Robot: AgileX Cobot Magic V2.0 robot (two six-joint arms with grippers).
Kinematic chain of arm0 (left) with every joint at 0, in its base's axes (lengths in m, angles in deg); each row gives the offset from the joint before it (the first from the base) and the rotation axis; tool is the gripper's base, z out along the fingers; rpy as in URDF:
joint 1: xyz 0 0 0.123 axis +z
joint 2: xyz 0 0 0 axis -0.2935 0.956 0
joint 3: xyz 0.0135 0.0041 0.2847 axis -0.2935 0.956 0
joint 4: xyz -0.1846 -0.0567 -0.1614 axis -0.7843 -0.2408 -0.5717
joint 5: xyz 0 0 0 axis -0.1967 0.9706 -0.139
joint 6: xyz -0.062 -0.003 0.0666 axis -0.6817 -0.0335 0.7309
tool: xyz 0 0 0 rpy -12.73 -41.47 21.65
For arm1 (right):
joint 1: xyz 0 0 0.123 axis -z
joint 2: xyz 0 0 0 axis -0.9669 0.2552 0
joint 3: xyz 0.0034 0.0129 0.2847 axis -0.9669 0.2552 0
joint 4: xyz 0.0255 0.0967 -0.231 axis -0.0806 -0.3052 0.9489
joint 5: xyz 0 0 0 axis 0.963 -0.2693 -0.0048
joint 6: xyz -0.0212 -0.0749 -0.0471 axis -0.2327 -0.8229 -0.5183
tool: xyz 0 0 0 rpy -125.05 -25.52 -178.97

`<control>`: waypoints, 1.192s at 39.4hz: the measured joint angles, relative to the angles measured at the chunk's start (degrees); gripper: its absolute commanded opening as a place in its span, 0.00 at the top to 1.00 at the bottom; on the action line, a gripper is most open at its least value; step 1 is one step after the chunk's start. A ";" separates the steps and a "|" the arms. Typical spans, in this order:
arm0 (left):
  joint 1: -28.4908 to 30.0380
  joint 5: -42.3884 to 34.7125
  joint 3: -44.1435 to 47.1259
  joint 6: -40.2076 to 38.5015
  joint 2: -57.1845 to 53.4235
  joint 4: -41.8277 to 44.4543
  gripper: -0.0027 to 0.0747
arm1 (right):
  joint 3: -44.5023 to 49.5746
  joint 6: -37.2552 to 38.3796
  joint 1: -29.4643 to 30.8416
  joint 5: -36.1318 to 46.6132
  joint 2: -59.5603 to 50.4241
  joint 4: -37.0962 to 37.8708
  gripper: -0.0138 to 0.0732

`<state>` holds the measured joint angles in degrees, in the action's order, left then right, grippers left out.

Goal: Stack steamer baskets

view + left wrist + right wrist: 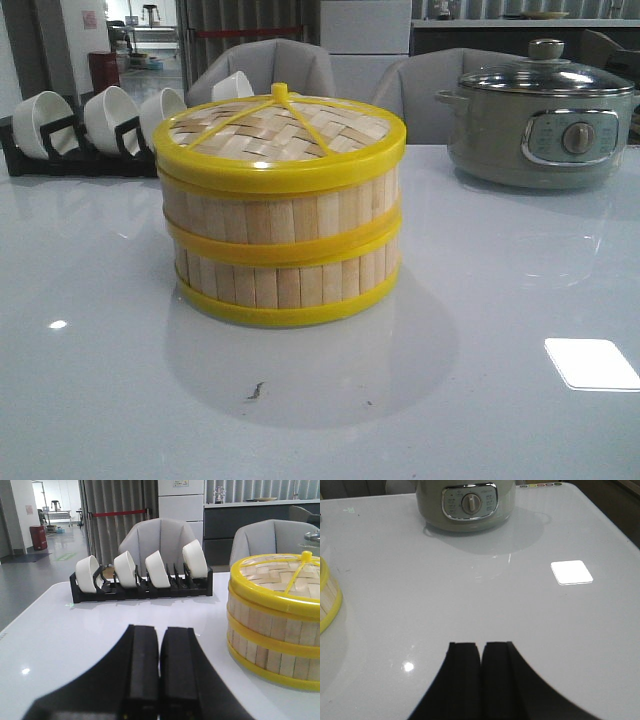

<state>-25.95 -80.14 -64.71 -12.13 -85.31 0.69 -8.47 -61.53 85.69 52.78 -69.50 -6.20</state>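
The steamer baskets (pixel 280 235) stand as one finished column in the middle of the table (pixel 500 300) — two slatted tiers with the woven lid (pixel 278 128) seated on top, yellow rims aligned. The left gripper (pixel 160 680) and the right gripper (pixel 480 680) both have their fingers pressed together with nothing between them, each clear of the stack. The job looks complete, so the main risk is a careless retreat: an arm sweeping sideways could clip a rim and shift the lid or slide the upper tier off line. The front view shows the whole stack but neither gripper. The left wrist view adds the black rack (pixel 140 587) of white bowls (pixel 125 569) behind it, while the right wrist view catches only a sliver of the bottom rim and the grey-green pot (pixel 467 502) — well apart from the baskets.
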 measured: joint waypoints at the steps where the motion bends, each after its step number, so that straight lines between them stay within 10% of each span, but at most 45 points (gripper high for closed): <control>1: 0.38 0.00 0.00 0.00 0.00 -0.01 0.86 | 0.00 0.00 0.00 0.00 0.00 0.00 0.82; 47: 2.00 -0.74 0.00 7.17 0.00 -5.84 0.86 | 0.00 0.00 0.00 0.00 0.00 -0.04 0.82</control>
<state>-23.95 -80.88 -64.71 -4.96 -85.31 -5.15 -8.47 -61.53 85.69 52.78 -69.50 -6.24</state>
